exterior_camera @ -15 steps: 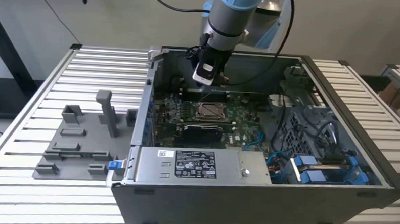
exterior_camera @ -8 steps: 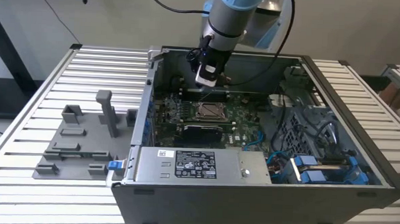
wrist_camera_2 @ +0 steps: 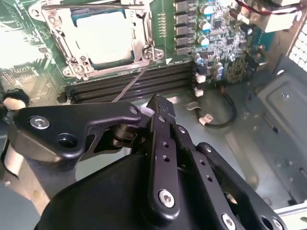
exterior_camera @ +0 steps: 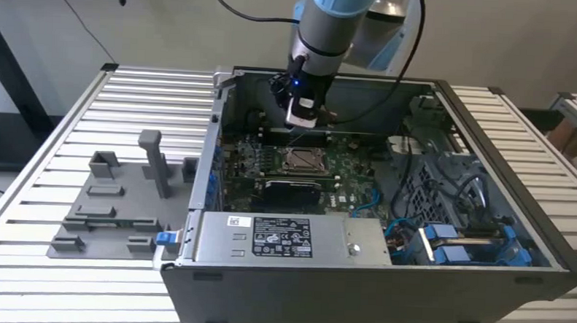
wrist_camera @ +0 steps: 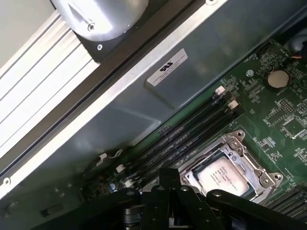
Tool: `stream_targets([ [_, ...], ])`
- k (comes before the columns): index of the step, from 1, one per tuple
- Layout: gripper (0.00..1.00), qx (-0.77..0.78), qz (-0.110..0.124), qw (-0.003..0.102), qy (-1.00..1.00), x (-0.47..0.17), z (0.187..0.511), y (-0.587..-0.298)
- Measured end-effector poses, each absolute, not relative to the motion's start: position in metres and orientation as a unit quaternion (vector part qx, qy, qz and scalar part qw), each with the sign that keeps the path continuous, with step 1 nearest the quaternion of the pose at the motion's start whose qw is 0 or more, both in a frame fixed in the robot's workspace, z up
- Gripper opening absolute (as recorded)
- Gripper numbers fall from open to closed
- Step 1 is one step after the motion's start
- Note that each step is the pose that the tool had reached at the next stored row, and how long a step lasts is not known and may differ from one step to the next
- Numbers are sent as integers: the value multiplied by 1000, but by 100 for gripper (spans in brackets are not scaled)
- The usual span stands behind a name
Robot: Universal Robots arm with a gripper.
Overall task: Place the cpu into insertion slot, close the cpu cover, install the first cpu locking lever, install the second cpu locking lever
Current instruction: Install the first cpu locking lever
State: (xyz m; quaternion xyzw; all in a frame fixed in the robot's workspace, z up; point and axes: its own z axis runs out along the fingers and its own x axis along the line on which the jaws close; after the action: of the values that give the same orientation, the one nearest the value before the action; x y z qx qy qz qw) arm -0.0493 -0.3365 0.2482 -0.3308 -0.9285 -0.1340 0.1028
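Note:
The tan-grey cpu (wrist_camera_2: 102, 34) (wrist_camera: 218, 175) lies flat in the insertion slot (exterior_camera: 303, 160), the silver-rimmed socket on the green motherboard. The cpu cover (wrist_camera_2: 140, 48) (wrist_camera: 242, 143) lies down over the slot's rim, framing the chip. A thin grey locking lever (wrist_camera_2: 133, 84) slants from the socket's corner across the memory slots and ends behind my gripper's linkage; I cannot tell whether they touch. My black gripper (exterior_camera: 303, 117) (wrist_camera_2: 158, 101) (wrist_camera: 169, 175) hangs above the board, just beyond the socket toward the case's far wall. It is shut, with nothing visible between its fingers.
Long black memory slots (wrist_camera_2: 144, 76) (wrist_camera: 177, 139) run between socket and gripper. The grey case wall (wrist_camera: 144, 110) stands close behind. A power supply (exterior_camera: 285, 238) and blue cables (exterior_camera: 460, 242) fill the case's near side. A grey fixture (exterior_camera: 121, 198) sits on the table at the exterior view's left.

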Motion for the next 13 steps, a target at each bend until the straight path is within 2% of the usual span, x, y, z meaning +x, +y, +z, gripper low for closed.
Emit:
stream_targets([
  [13,11,-247,-143,86,-955,-49,245,-337],
])
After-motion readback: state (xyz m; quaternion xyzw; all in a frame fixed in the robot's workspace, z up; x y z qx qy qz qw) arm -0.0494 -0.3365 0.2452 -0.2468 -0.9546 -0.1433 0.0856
